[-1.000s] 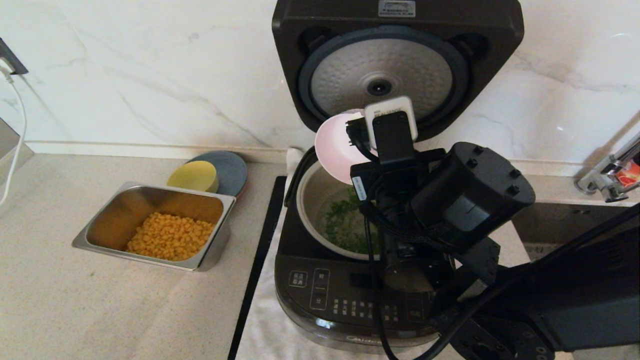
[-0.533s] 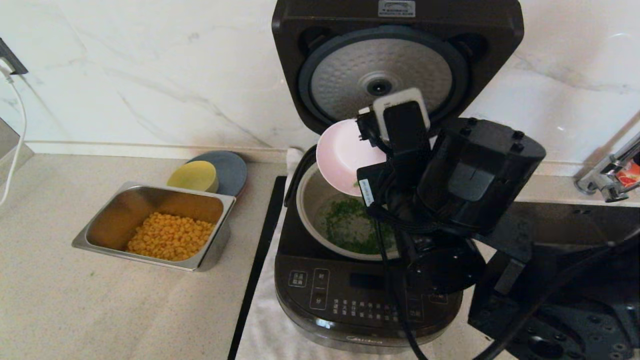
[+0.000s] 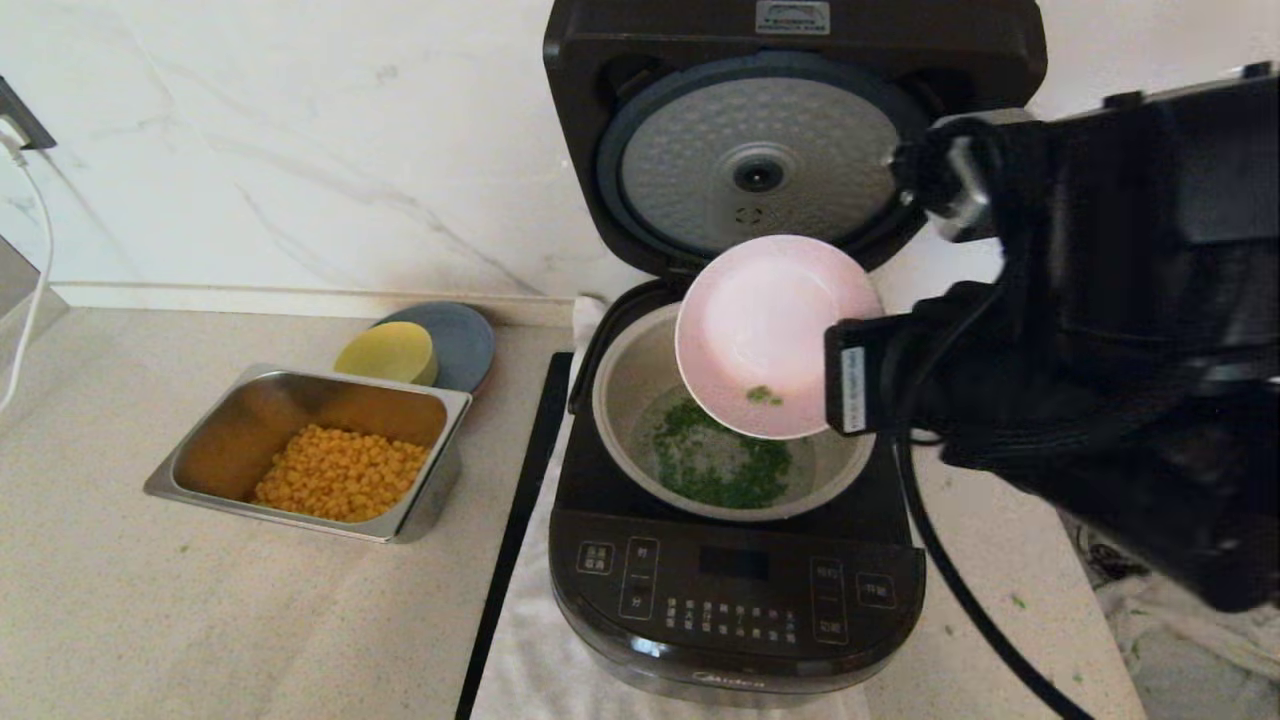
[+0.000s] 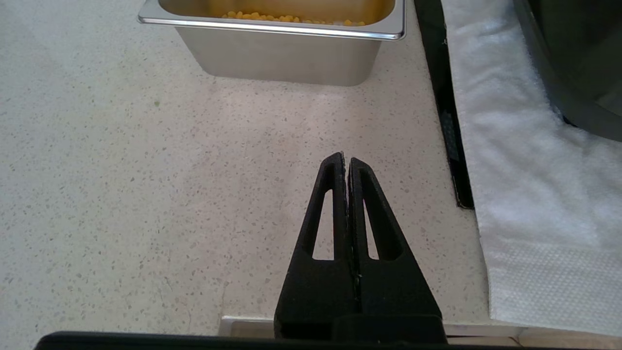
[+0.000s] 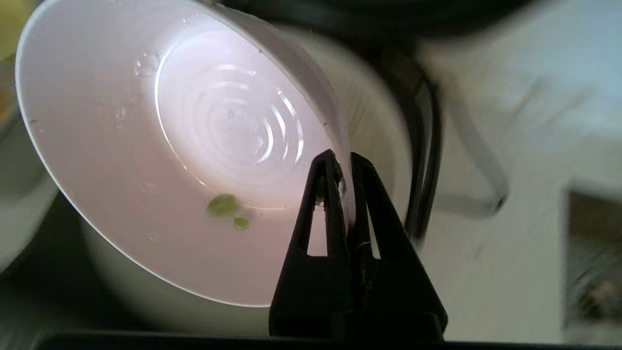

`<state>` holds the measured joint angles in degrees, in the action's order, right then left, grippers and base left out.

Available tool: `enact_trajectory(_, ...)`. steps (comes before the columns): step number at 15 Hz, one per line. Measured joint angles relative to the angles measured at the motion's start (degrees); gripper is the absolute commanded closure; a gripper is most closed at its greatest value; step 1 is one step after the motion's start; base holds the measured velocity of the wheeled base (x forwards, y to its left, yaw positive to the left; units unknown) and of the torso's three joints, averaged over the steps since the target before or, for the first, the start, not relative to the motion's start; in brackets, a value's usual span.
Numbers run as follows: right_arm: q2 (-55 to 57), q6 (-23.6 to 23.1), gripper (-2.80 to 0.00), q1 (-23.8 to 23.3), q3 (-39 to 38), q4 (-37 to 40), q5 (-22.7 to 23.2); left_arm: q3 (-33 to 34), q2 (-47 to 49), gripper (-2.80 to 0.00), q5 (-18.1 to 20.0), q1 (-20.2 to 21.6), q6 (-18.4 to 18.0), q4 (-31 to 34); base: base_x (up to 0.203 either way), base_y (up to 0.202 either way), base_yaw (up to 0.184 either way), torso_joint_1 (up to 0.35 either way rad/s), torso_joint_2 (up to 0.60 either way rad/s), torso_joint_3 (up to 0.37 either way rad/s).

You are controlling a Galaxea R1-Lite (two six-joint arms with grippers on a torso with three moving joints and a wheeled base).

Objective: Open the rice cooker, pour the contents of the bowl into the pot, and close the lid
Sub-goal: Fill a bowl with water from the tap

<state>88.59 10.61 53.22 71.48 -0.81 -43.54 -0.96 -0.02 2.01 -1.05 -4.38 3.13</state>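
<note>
The dark rice cooker (image 3: 735, 610) stands with its lid (image 3: 760, 150) raised, dimpled silver underside facing me. Chopped green herbs (image 3: 715, 465) lie in the grey pot (image 3: 625, 400). Above the pot's right side hangs the pink bowl (image 3: 770, 330) (image 5: 184, 155), tipped toward me, with only a few green bits (image 5: 222, 205) stuck inside. My right gripper (image 5: 344, 158) is shut on the bowl's rim; in the head view its fingers are hidden behind the arm. My left gripper (image 4: 346, 159) is shut on nothing, low over the counter left of the cooker.
A steel tray of corn (image 3: 340, 470) (image 4: 286, 19) sits left of the cooker, with a yellow dish (image 3: 388, 352) on a blue-grey plate (image 3: 462, 340) behind it. A white towel (image 4: 525, 184) lies under the cooker. A sink edge is at far right.
My right arm has swung to the right and risen, carrying the bowl rightward and turning its inside toward me. More of the pot and herbs now shows.
</note>
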Motion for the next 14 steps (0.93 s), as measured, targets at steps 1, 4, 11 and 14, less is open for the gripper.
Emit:
enact_trajectory(1, -2.6, 3.9, 0.00, -0.1, 0.7, 6.8, 2.9, 0.0, 0.0, 0.00, 0.0, 0.0, 0.0, 0.0, 0.000, 0.000, 0.000, 0.000, 0.00, 0.000)
enact_trajectory(4, -11.0, 12.3, 0.00, -2.7, 0.4, 24.5, 10.2, 0.0, 0.0, 0.00, 0.0, 0.0, 0.0, 0.0, 0.000, 0.000, 0.000, 0.000, 0.00, 0.000)
enact_trajectory(11, -27.9, 14.7, 0.00, -25.6, -10.0, 37.8, 23.3, 0.0, 0.0, 0.00, 0.0, 0.0, 0.0, 0.0, 0.000, 0.000, 0.000, 0.000, 0.00, 0.000)
enact_trajectory(14, -30.3, 14.5, 0.00, -40.0, -13.1, 40.7, 30.4, 0.0, 0.0, 0.00, 0.0, 0.0, 0.0, 0.0, 0.000, 0.000, 0.000, 0.000, 0.00, 0.000)
